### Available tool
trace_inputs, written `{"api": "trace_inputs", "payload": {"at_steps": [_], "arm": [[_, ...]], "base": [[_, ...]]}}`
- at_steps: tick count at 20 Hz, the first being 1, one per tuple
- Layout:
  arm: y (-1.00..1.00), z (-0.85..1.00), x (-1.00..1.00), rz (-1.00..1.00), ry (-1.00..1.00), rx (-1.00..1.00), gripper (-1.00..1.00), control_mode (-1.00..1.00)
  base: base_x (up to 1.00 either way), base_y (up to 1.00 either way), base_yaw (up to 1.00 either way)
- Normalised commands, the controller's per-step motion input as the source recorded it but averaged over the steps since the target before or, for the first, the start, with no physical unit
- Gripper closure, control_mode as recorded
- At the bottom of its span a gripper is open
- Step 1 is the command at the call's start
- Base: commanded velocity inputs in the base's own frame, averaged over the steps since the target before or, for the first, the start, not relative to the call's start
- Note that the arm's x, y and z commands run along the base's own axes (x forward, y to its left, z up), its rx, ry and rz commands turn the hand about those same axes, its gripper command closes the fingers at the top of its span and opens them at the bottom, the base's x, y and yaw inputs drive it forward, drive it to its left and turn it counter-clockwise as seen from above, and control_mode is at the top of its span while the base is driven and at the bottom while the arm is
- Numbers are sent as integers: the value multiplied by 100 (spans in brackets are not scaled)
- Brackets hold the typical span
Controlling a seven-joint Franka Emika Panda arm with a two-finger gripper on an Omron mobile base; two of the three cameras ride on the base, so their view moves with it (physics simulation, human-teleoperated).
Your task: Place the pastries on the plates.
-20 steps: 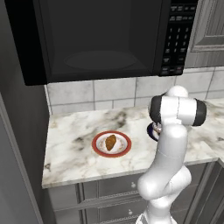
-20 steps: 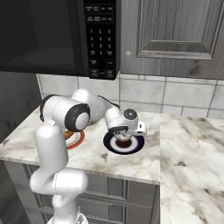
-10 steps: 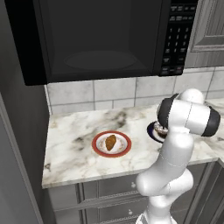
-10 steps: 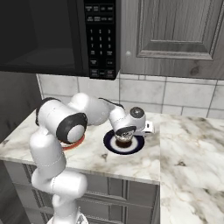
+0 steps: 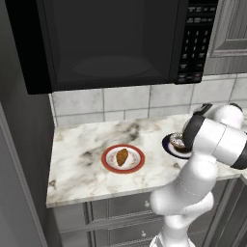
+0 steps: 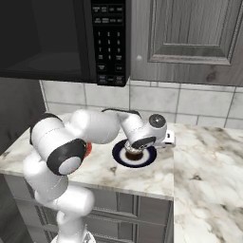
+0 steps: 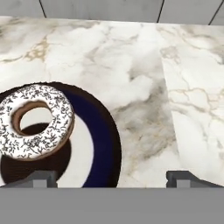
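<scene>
Directly over the right-hand part of the veined white-and-grey marble worktop (image 5: pixel 87 159), the white arm's two-finger gripper (image 7: pixel 111 178) hung above the round plate with a dark navy rim, white ring and dark centre (image 7: pixel 98 131). Its jaws stood wide apart, holding nothing; the two dark fingertips (image 7: pixel 43 178) showed at either side of the hand view's lower edge. The ring donut with white icing and dark sprinkles (image 7: pixel 35 121) lay on that navy plate, around its middle, clear of both fingertips. From the left base view, the donut (image 5: pixel 177 141) and navy plate (image 5: pixel 169 146) were partly hidden behind the arm's elbow. Well apart to the left sat the round white plate with a red-orange rim (image 5: pixel 107 164), and the golden-brown oblong pastry (image 5: pixel 122 157) rested at its centre. A black microwave (image 5: pixel 106 43) hung above the worktop, with pale tile behind.
</scene>
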Motion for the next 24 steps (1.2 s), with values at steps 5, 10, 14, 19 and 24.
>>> {"api": "trace_inputs", "payload": {"at_steps": [5, 10, 14, 19, 24], "arm": [[0, 32, -77, 0, -19, 3, -100, -100], [0, 70, -59, 0, -17, 0, -100, -100], [0, 96, -31, 0, -10, -3, -100, -100], [8, 81, -48, -2, 0, 0, -100, -100], [3, 47, -75, -7, 0, 0, -100, -100]], "base": [[0, 0, 0], [0, 0, 0], [0, 0, 0], [0, 0, 0], [0, 0, 0]]}}
